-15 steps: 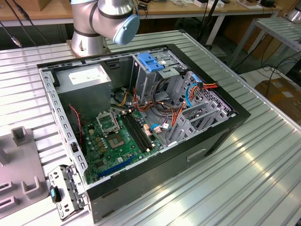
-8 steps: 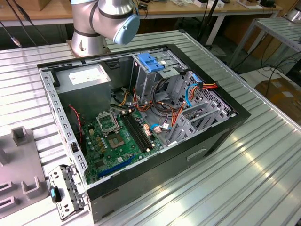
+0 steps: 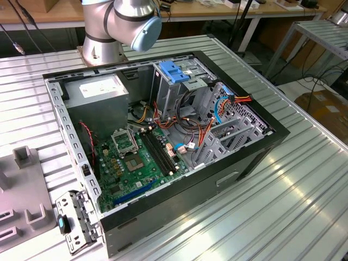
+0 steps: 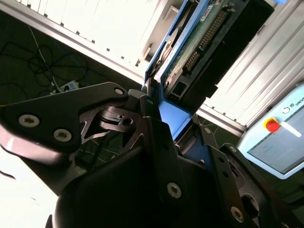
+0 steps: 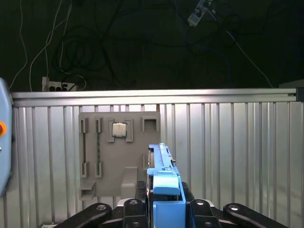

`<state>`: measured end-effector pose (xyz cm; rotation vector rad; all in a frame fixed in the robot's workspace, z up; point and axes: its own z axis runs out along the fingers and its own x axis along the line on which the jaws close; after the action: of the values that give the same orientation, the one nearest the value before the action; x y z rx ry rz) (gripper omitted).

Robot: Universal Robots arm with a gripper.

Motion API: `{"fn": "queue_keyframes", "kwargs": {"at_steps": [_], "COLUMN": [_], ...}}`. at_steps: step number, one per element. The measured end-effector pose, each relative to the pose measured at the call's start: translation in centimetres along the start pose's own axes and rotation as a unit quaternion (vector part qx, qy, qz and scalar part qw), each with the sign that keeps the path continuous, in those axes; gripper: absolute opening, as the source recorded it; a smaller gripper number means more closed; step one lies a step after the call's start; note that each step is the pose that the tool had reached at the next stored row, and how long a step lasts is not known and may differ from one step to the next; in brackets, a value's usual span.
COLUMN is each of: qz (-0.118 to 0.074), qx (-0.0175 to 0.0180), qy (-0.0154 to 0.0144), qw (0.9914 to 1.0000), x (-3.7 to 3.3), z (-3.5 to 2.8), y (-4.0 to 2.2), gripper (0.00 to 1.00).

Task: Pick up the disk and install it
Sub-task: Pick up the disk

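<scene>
Both wrist views show the tool (image 5: 164,209) clamped on the disk (image 5: 163,166), its jaws pressed against the blue side rails. Disk stands on edge, near a grey fixture plate (image 5: 118,161) lying on the ribbed worktop (image 5: 228,142). An open computer case (image 3: 255,157) rests on that worktop.

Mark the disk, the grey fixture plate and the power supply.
the disk (image 5: 165,185), first wrist view, its blue side rail.
the grey fixture plate (image 5: 107,164), first wrist view, bare middle face.
the power supply (image 3: 97,88), exterior view, its white sticker on top.
</scene>
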<state>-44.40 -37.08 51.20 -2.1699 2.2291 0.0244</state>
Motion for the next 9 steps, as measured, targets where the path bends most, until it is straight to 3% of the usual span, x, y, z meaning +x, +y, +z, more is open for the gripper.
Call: {"fn": "queue_keyframes", "kwargs": {"at_steps": [9], "qz": [0.0], "qx": [0.0], "qy": [0.0], "qw": [1.0], "x": [-0.03], "z": [0.01], "y": [-1.04], "gripper": [0.37]}}
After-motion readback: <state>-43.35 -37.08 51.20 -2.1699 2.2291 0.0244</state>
